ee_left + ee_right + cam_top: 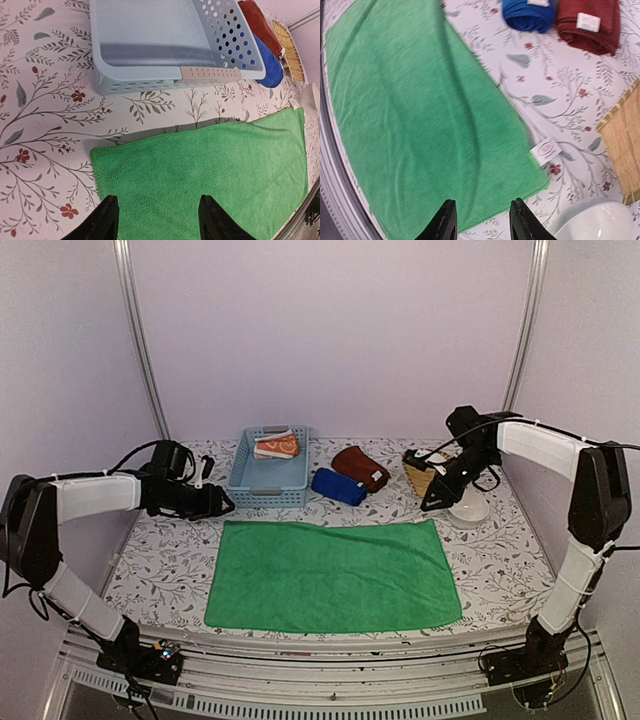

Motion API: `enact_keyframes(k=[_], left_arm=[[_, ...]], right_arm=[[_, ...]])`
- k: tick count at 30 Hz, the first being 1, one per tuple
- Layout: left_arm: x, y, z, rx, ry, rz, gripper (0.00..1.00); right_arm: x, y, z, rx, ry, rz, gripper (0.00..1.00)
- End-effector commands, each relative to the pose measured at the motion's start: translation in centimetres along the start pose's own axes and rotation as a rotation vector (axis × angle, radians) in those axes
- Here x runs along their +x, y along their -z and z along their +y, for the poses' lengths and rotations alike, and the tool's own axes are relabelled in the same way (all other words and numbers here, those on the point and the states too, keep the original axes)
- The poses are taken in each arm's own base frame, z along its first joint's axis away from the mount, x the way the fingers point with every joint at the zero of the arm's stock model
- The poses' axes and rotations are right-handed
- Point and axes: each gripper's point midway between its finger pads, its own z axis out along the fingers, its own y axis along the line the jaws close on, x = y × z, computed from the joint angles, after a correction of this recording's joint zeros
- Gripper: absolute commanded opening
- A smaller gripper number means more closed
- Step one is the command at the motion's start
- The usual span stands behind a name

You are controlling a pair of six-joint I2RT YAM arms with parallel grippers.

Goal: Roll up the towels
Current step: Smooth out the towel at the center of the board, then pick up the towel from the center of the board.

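Green towel (332,575): spread flat at the near middle of the table (160,560), its long axis running left to right between the 2 arms.
Left gripper (222,503): released and empty, just beyond the towel's far-left corner, beside the light blue basket (268,496).
Right gripper (432,502): jaws parted, empty, above the far-right corner.
Nearer arm: neither; each sits at its own short edge.
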Motion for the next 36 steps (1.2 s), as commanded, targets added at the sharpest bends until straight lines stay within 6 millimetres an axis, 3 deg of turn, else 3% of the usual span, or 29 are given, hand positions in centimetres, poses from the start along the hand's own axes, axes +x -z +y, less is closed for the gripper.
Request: enact_keyframes(k=[1,6,15,25,36], left_arm=[[-2.4,0.1,-0.6,0.058,-0.008,-0.102,0.57],[-2.5,-0.5,-0.6,0.074,-0.01,-0.094,0.56],[-1.6,-1.6,0.9,0.034,0.016,-0.069,0.54],[-1.7,-2.3,0.9,0.044,0.025,-0.047,0.51],[-1.4,-3.1,1.3,0.038,0.037,-0.024,0.49]], right_arm=[[-0.8,-1.7,-4.6,0.061,-0.155,0.057,0.39],[0.2,-3.1,-7.8,0.053,-0.26,0.114,0.42],[3.0,-5.7,-9.8,0.028,-0.377,0.22,0.44],[4.5,-7.5,-9.6,-0.011,-0.394,0.273,0.38],[5.0,-7.3,-8.1,-0.062,-0.396,0.285,0.29]])
